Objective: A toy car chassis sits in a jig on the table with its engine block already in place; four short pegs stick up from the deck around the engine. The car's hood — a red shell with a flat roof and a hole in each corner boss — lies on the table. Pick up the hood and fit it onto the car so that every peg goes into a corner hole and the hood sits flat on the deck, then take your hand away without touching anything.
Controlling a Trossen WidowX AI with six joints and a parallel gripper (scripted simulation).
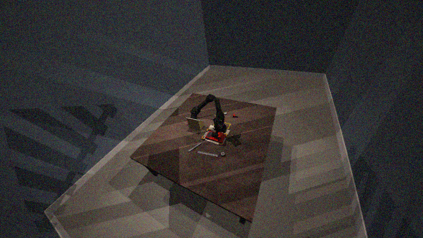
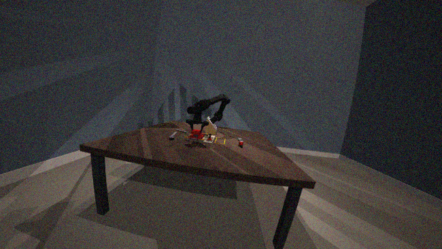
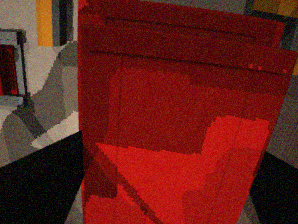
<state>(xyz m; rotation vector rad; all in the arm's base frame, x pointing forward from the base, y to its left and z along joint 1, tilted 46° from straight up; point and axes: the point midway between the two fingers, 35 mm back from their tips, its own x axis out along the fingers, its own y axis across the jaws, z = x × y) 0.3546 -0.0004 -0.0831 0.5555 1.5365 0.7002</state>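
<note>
The red hood (image 3: pixel 180 107) (image 2: pixel 196 131) is clamped between the two black fingers of my gripper (image 3: pixel 169 147) (image 2: pixel 197 130), which is shut on it from both sides. The hood's roof fills most of the wrist view. In the exterior view the hood is low over the red chassis (image 2: pixel 194 137) (image 1: pixel 211 137) in its pale jig. The views are too small and dark to tell whether the hood touches the deck. The pegs, the corner holes and the engine block are hidden or too small to make out.
A tan panel (image 1: pixel 194 124) (image 2: pixel 211 128) stands upright beside the jig. A yellow outline (image 1: pixel 230 125) (image 2: pixel 224 141) and a small red object (image 1: pixel 235 116) (image 2: pixel 241 143) lie beyond it. A grey bar (image 1: pixel 207 153), a thin rod (image 1: pixel 196 145) and a small ring (image 1: pixel 222 154) lie nearby.
</note>
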